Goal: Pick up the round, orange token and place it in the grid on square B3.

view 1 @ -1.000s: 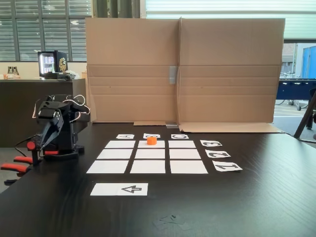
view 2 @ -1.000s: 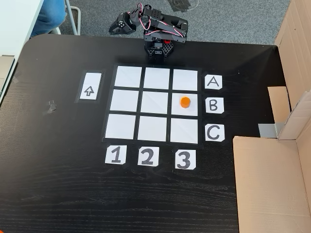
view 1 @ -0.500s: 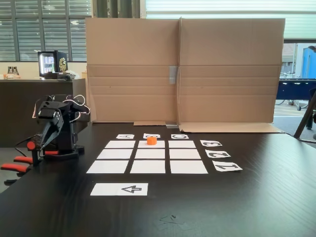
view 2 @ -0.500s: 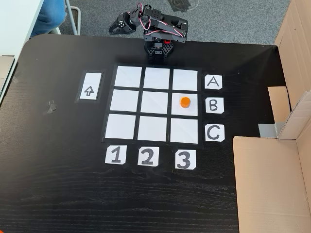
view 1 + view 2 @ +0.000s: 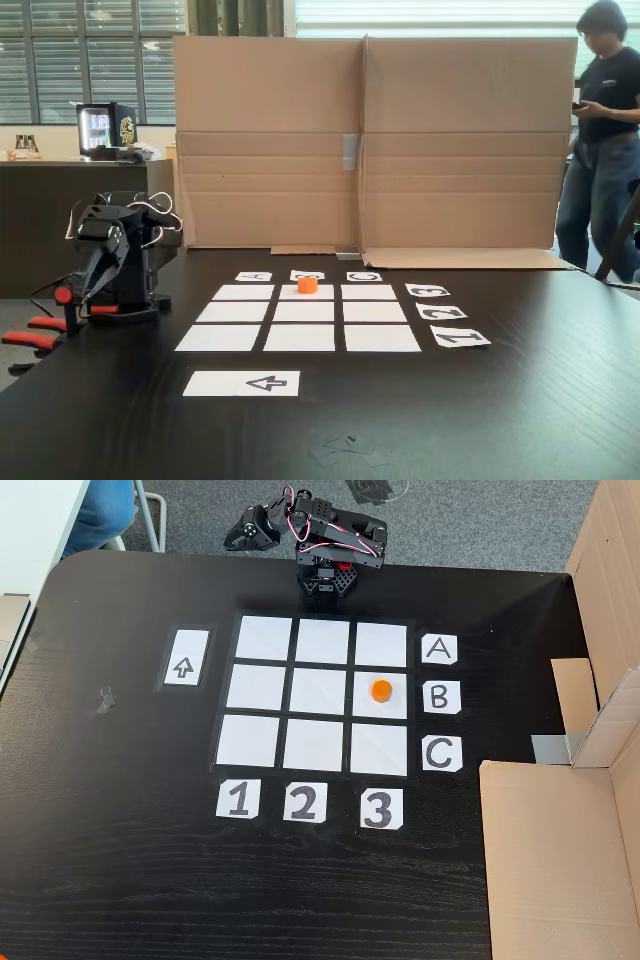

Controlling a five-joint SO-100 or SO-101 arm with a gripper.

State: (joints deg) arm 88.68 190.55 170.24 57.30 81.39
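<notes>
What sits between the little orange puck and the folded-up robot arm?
In the fixed view from above, white grid squares and bare black table lie between the token and the arm; nothing stands there.

Office-like hall, blinds (image 5: pixel 90 60), counter (image 5: pixel 70 165)

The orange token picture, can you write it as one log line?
token: resting on square B3 | gripper: folded back beyond the grid, apart from token | jaws: closed
</notes>
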